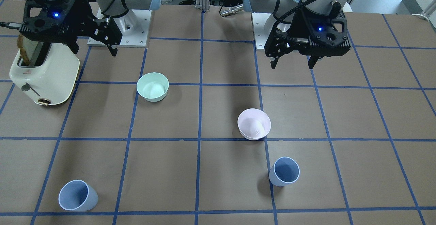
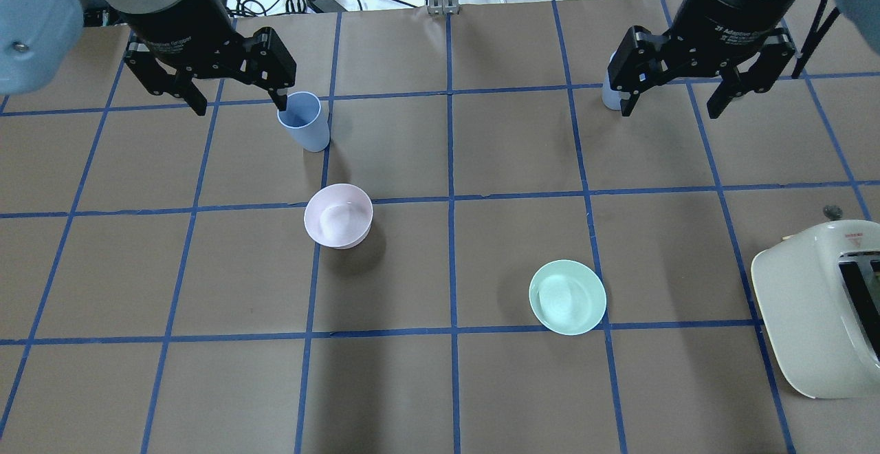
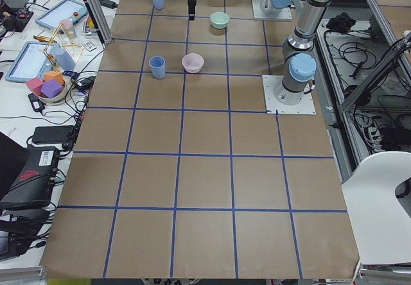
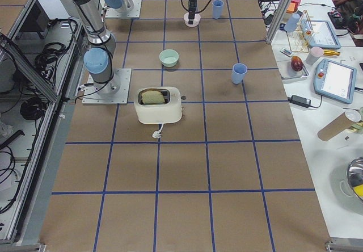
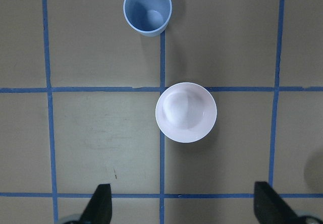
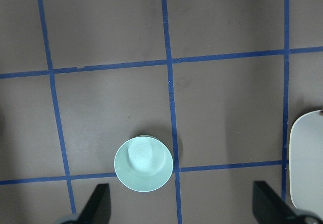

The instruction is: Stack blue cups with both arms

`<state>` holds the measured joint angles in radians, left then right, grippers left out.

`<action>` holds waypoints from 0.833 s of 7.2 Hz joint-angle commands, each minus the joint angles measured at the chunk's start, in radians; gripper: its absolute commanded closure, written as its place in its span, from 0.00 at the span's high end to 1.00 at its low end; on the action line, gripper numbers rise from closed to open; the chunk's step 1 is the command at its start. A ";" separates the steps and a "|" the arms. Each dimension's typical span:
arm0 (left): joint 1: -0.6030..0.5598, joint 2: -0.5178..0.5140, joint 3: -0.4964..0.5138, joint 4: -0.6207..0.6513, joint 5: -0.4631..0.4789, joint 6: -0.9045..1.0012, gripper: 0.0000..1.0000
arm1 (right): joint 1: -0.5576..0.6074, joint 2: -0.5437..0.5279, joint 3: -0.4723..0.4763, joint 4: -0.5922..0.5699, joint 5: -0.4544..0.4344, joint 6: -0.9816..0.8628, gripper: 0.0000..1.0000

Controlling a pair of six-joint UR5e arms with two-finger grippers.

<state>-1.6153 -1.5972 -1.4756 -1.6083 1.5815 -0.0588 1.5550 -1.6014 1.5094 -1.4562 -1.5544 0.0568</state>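
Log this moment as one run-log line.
left hand: open, empty | right hand: open, empty | left-side blue cup: upright, untouched | right-side blue cup: upright, untouched | stack: not started

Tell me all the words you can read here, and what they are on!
"2F Adaptive": white print on the black body of the right hand; the letters after it are unclear.
On the left hand: similar white print, too blurred to read.
On the toaster: a small red mark, too small to read.
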 commanded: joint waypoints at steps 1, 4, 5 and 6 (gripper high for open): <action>0.000 -0.001 0.000 0.001 0.000 -0.001 1.00 | -0.001 0.001 0.000 -0.001 0.000 0.000 1.00; 0.000 0.000 0.001 -0.001 0.002 0.001 1.00 | -0.001 0.001 0.005 -0.001 -0.004 -0.002 1.00; 0.000 0.003 0.001 -0.012 0.005 -0.004 1.00 | -0.001 0.001 0.005 -0.001 -0.006 -0.006 1.00; 0.000 -0.003 0.001 -0.012 0.006 -0.006 1.00 | -0.001 0.001 0.005 -0.001 0.000 -0.006 1.00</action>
<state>-1.6153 -1.5970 -1.4743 -1.6162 1.5852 -0.0619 1.5540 -1.5999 1.5135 -1.4573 -1.5579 0.0524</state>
